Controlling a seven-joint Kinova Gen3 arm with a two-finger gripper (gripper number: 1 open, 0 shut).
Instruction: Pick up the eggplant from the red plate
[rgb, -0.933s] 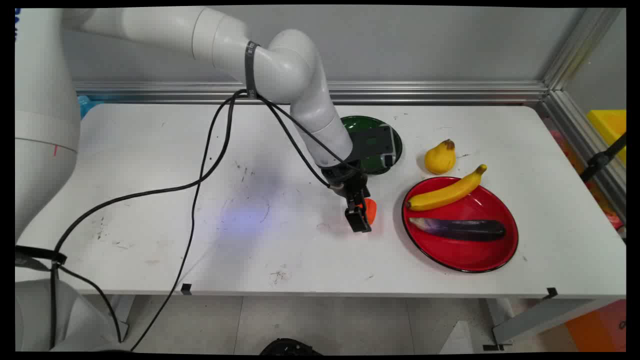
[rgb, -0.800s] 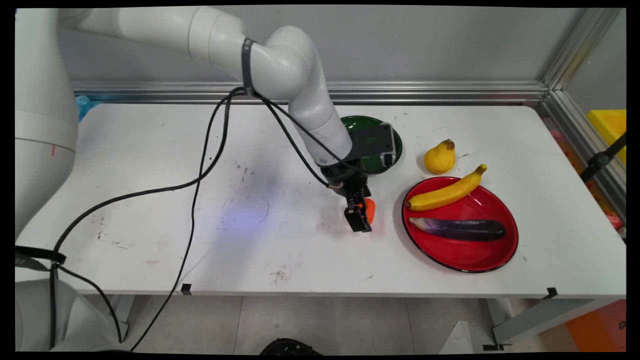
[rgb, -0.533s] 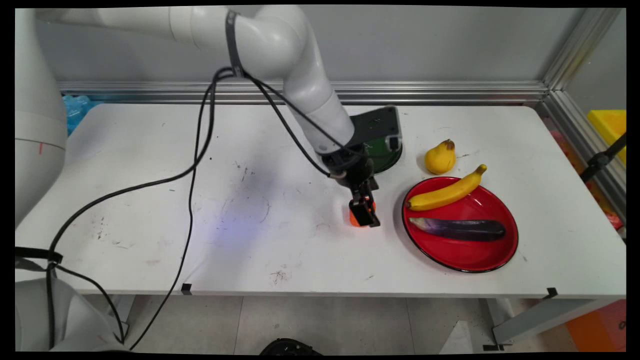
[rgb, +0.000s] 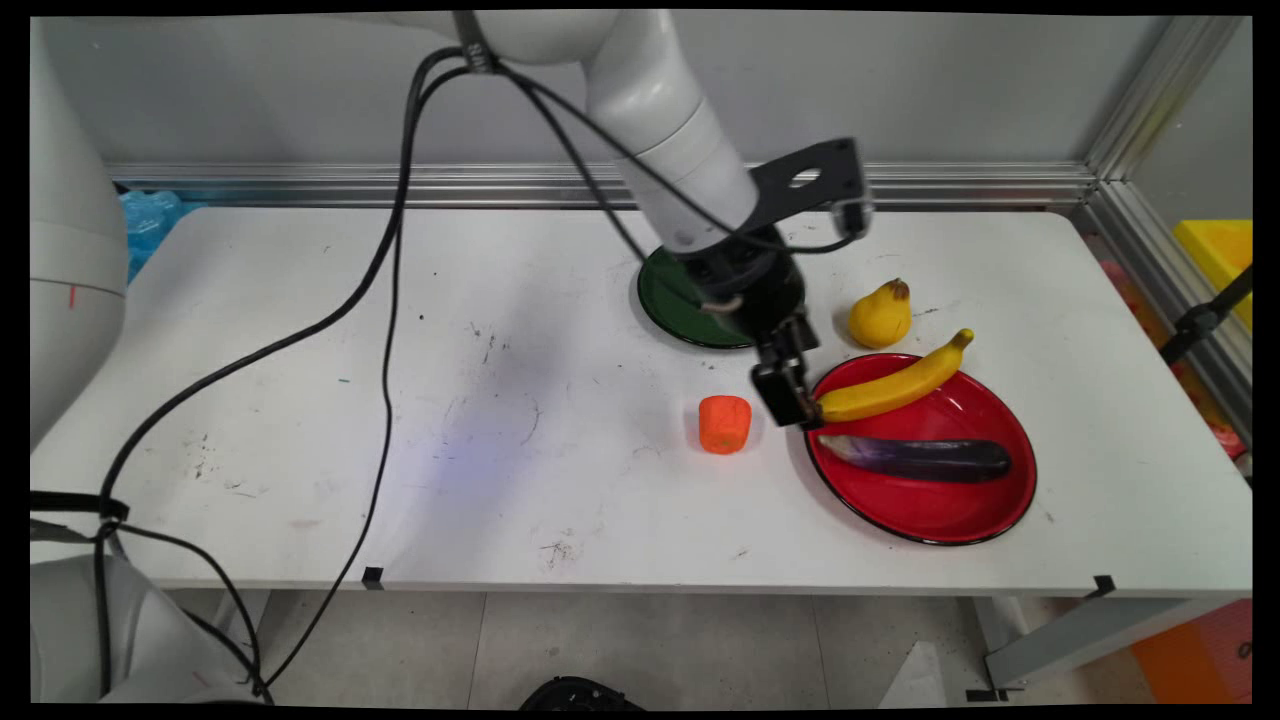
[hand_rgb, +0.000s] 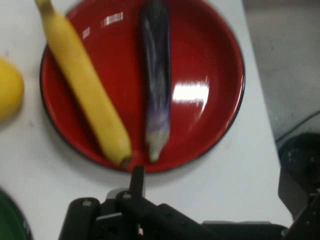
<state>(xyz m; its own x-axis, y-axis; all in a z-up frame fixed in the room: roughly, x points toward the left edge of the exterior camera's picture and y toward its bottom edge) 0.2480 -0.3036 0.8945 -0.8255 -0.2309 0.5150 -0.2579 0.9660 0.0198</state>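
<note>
Fingers of the end effector (rgb: 790, 400) are wide open with nothing between them, hanging well above the left rim of the red plate (rgb: 925, 520), over by the blunt end of the banana (rgb: 890, 385). In the hand view the open fingertips (hand_rgb: 137, 180) point at the near rim of that plate (hand_rgb: 225, 125), right beside the tips of the banana (hand_rgb: 85, 85) and the eggplant (hand_rgb: 157, 75). On the plate the banana lies slanted across the far side, its stem reaching past the rim, and the dark purple eggplant (rgb: 920, 458) lies lengthwise nearer the camera; the two are side by side and apart. An orange carrot piece (rgb: 724, 424) stands alone on the white desk (rgb: 300, 400), just left of the end effector and free of it. Behind the plate's far rim sits a yellow pear (rgb: 880, 315), which also shows at the left edge of the hand view (hand_rgb: 9, 95). A dark green plate (rgb: 670, 300) lies on the desk behind the end effector, partly hidden by the wrist. Black cables (rgb: 390, 300) hang from the arm down across the left half of the desk.
</note>
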